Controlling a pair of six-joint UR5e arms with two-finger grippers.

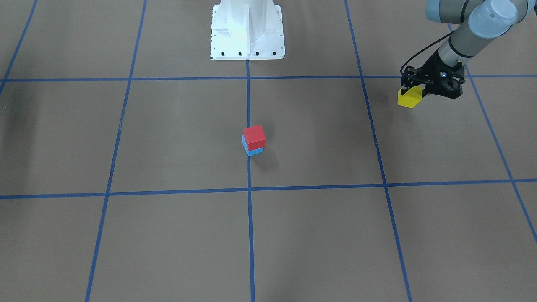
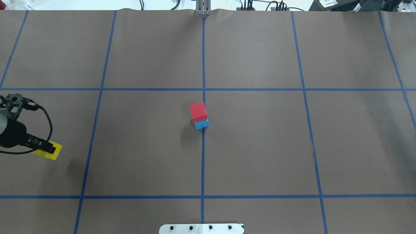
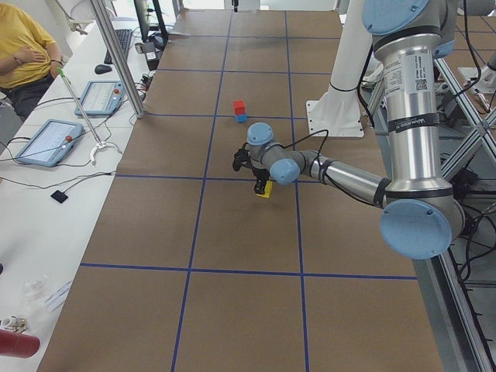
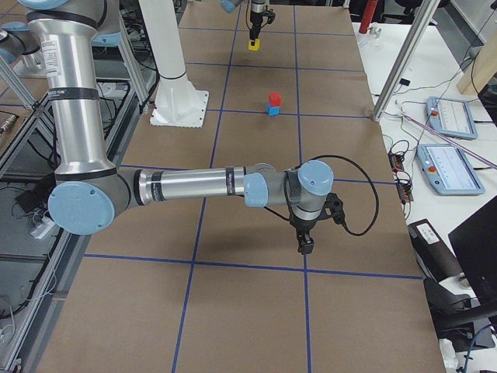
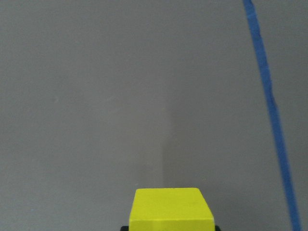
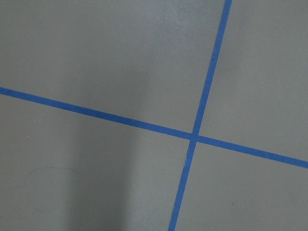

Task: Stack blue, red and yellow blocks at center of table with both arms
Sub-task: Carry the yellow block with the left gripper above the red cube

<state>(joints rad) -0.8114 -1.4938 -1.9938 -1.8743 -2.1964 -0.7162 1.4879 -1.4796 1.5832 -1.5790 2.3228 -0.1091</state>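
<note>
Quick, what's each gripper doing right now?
Left gripper: closed on the yellow cube-shaped block.
Right gripper: empty, held above the table; whether it is open or closed cannot be told, as only the right side view shows it.

Left gripper (image 3: 262, 184) holds yellow block (image 3: 265, 191); red-blue stack (image 3: 240, 111) beyond.

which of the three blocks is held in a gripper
The yellow block, in the left gripper; the red block sits stacked on the blue block.
</note>
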